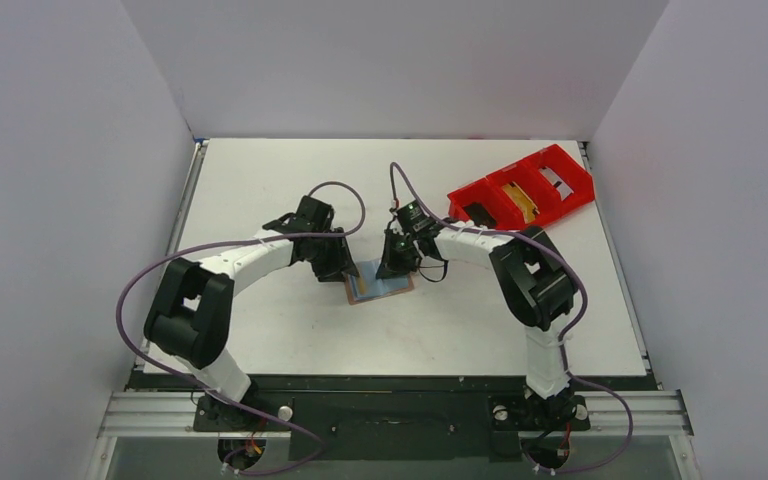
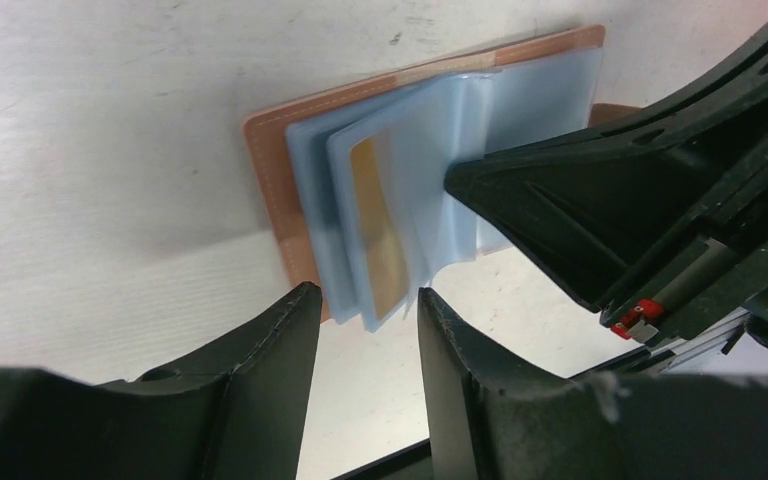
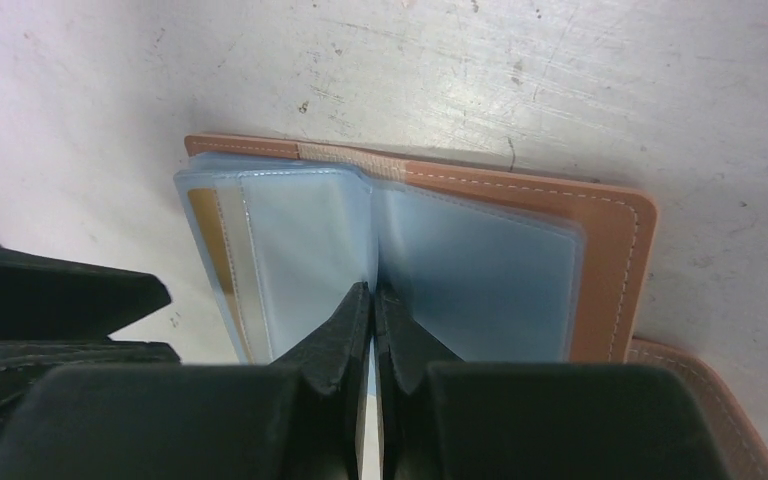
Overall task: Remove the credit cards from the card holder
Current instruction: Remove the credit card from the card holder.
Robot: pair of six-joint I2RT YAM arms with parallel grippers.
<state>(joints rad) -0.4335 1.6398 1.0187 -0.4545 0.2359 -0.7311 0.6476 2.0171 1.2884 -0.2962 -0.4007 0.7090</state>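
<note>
The card holder [image 1: 380, 285] lies open at the centre of the counter [image 1: 260, 200], probably light and floppy, with slick sleeves [image 3: 480, 280] best pinched at their free edge, where the right hand [image 3: 372, 310] is clenched and the left hand [image 2: 368, 320] stands released alongside.

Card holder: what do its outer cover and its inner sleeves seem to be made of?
Outer cover: tan-brown leather or imitation leather, matte; pale stitching runs along its edge. Real or imitation cannot be told. Inner sleeves: thin, pale blue, see-through plastic with a slight shine; a gold card shows through one of them.
</note>
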